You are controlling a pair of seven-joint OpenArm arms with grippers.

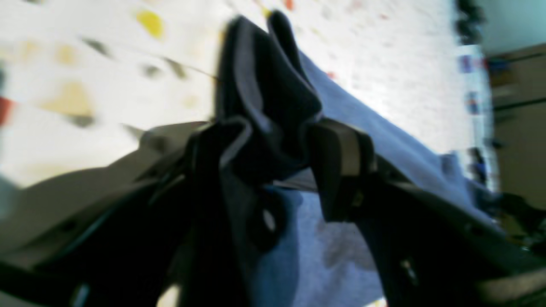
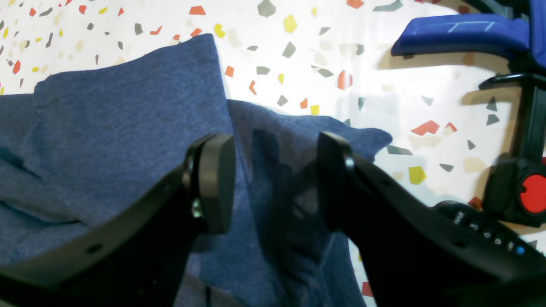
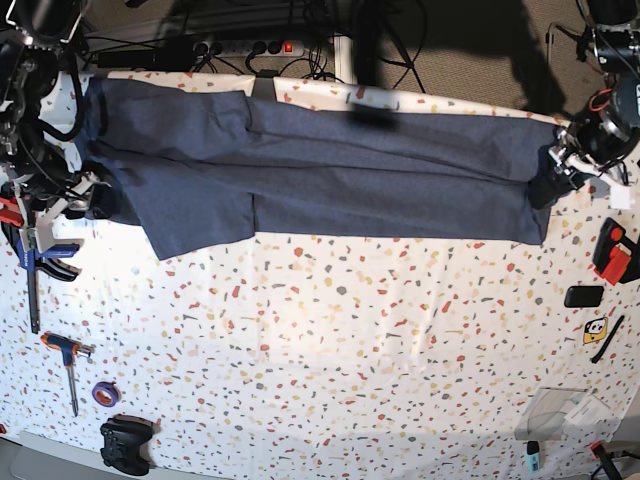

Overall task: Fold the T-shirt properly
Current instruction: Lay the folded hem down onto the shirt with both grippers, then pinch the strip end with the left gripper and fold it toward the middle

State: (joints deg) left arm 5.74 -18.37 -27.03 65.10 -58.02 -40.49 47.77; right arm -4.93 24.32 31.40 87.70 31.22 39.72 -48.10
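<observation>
The dark blue-grey T-shirt (image 3: 330,170) lies stretched out along the far side of the terrazzo table, plain side up, with no lettering showing. My left gripper (image 1: 273,149) is closing on a bunched fold of the shirt (image 1: 273,98) at its right end. In the base view this gripper (image 3: 557,172) is at the shirt's right edge. My right gripper (image 2: 277,183) is open, its fingers (image 2: 217,183) apart well above flat shirt cloth (image 2: 119,128) at the left end. In the base view it (image 3: 95,200) sits at the shirt's left edge.
A blue clamp (image 3: 45,255), a screwdriver (image 3: 68,352), a tape roll (image 3: 105,393) and a game controller (image 3: 125,443) lie along the left side. A red-and-black tool (image 3: 612,250) and a small black device (image 3: 583,296) lie at the right. A power strip (image 3: 250,47) is behind the table.
</observation>
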